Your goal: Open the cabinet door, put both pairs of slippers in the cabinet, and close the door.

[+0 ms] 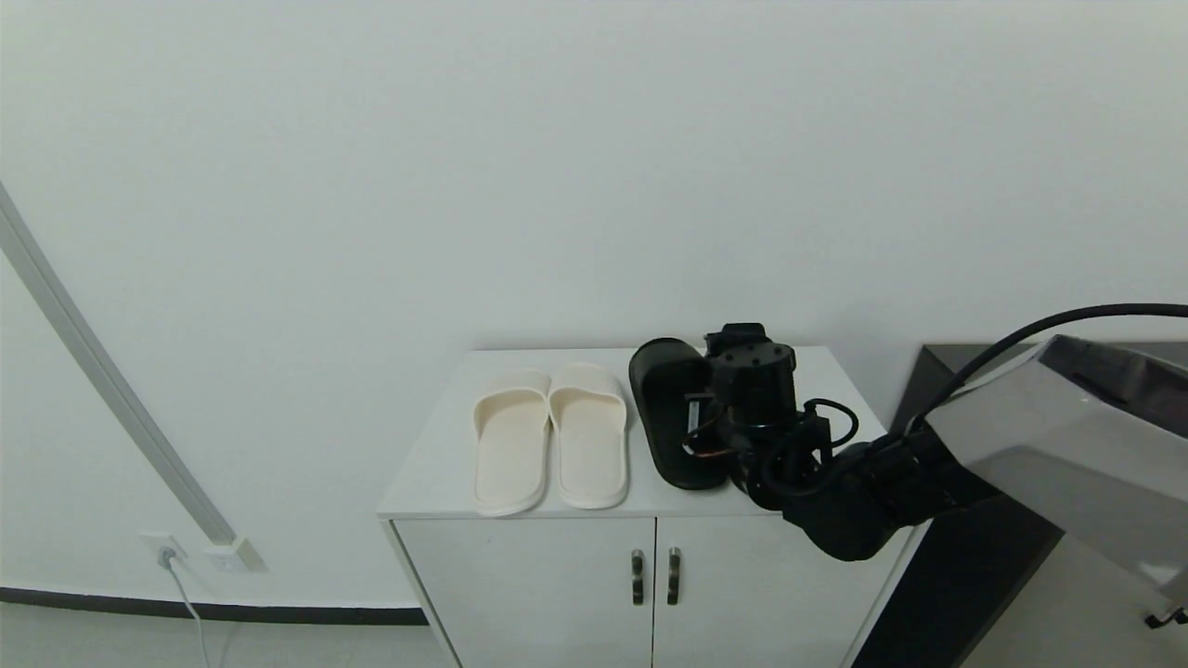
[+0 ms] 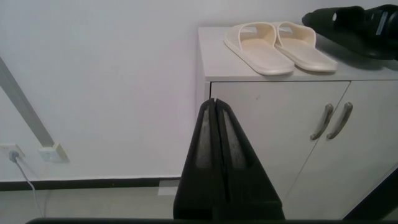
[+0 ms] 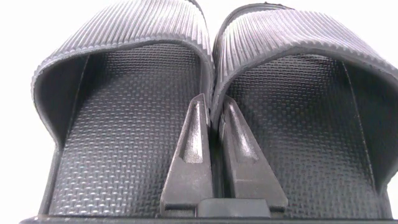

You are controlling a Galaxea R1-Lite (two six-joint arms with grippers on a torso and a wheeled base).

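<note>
Right gripper [image 3: 212,104] jaws clamped adjoining edges of black slippers [image 3: 124,137]; thin hold, one might have dropped on lifting. Cabinet doors [image 1: 557,584] stood shut. Left gripper [image 2: 214,102] jaws together, empty.

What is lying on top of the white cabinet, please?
Cream slippers and black slippers, side by side on the cabinet. The right gripper covers part of the black pair. The closed doors hide the inside.
</note>
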